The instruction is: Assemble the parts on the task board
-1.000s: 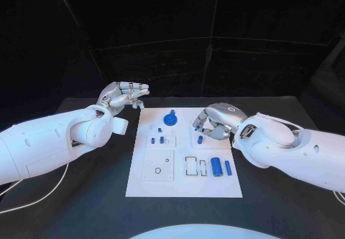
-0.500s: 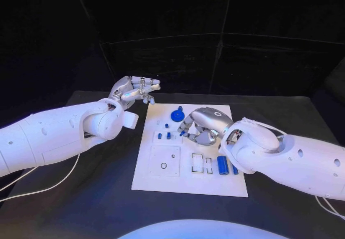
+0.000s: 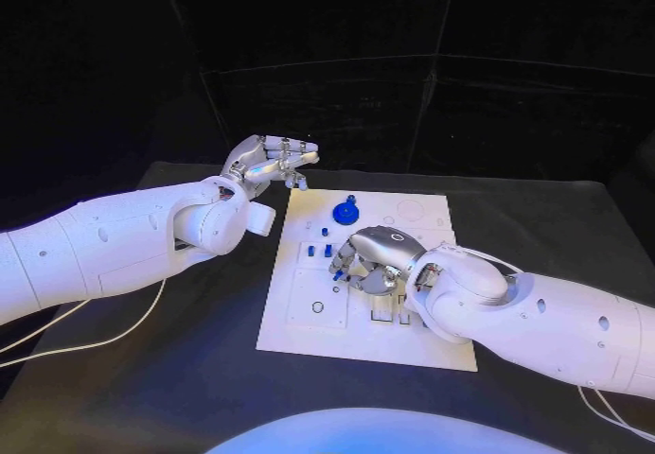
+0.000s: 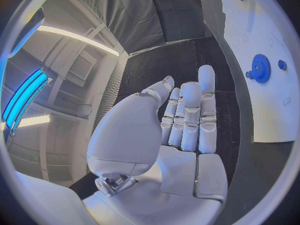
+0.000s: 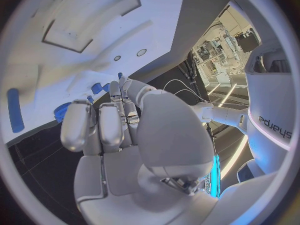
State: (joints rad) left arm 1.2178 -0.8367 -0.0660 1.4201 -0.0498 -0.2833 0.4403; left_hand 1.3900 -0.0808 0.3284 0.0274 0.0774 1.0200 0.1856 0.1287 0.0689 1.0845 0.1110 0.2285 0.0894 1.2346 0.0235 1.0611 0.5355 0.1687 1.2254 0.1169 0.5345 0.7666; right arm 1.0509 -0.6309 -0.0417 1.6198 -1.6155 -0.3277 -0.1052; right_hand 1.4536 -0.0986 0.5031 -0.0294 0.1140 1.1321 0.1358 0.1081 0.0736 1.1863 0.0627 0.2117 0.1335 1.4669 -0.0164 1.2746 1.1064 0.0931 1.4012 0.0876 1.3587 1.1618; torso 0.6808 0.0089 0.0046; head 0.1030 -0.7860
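Observation:
The white task board (image 3: 371,342) lies in the middle of the table. A blue gear (image 3: 346,212) stands at its far end, with two small blue pegs (image 3: 320,251) nearer. My right hand (image 3: 371,261) hovers low over the board's middle, fingers curled down. A small blue part (image 3: 339,275) shows right at its fingertips; whether it is pinched I cannot tell. The right wrist view shows a blue cylinder (image 5: 14,110) lying on the board (image 5: 75,60). My left hand (image 3: 274,163) hangs off the board's far left corner and holds nothing. In its wrist view the gear (image 4: 259,69) stands to the right of the fingers.
A square recess (image 3: 315,307) with a small ring lies in the board's near left part. Black table (image 3: 150,378) surrounds the board. A white cable (image 3: 82,345) trails under my left arm. Dark curtains close the back.
My right hand has slid left across the board to its middle and now covers the cylinders at the near right. My left hand has stayed by the far left corner.

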